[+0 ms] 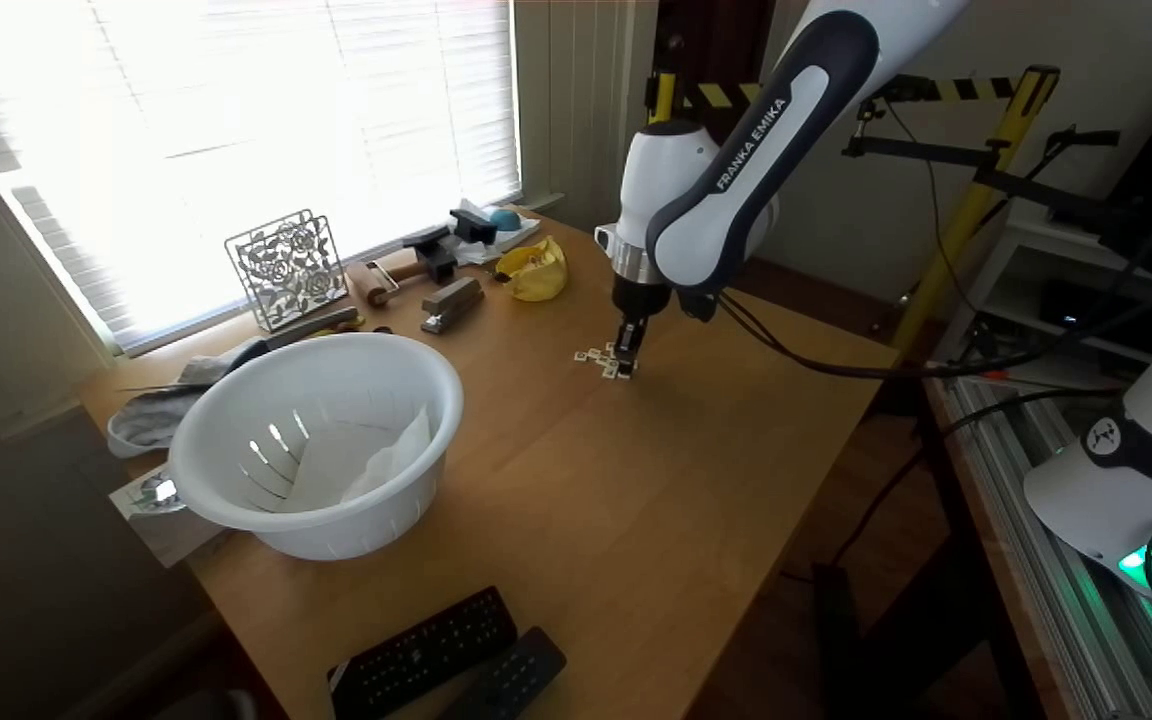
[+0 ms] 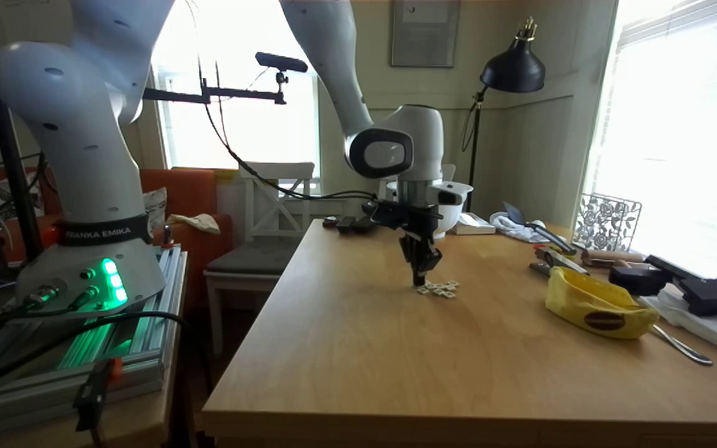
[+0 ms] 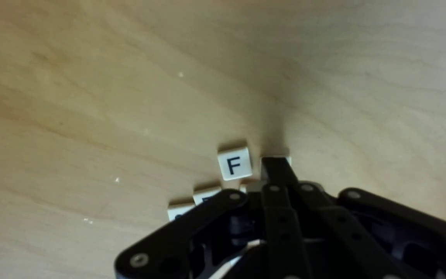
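Well apart fr. tiles (image 3: 235, 163): ylw pouch (image 2: 582, 311), colander (image 1: 361, 535).

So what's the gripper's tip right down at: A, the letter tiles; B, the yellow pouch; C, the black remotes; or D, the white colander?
A, since in the wrist view the shut gripper reaches down to the letter tiles, beside the one marked F.

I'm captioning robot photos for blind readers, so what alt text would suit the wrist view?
A shut black gripper juts in from the bottom edge, its tip hiding most of a pale tile; whether they touch is unclear. Just left of that tile lies an F tile, with other tiles partly hidden lower down, all on a wooden table.
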`<state>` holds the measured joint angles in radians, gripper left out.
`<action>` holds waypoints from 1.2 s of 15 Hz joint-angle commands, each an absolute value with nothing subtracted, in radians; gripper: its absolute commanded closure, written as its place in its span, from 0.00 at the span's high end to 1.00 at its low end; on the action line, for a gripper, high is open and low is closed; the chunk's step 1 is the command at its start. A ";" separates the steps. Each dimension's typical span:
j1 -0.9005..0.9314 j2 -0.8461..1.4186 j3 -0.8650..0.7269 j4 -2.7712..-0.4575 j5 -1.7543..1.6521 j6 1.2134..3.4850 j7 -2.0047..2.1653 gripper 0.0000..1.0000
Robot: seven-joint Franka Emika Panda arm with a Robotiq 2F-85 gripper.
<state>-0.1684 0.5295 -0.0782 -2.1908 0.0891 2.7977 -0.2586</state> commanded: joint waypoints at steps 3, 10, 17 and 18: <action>-0.171 0.560 -0.077 -2.170 0.047 2.801 -0.222 0.00; -0.166 0.565 -0.072 -2.179 0.030 2.797 -0.223 0.00; -0.160 0.570 -0.062 -2.185 0.017 2.784 -0.227 0.00; -0.157 0.571 -0.063 -2.186 0.013 2.784 -0.226 0.00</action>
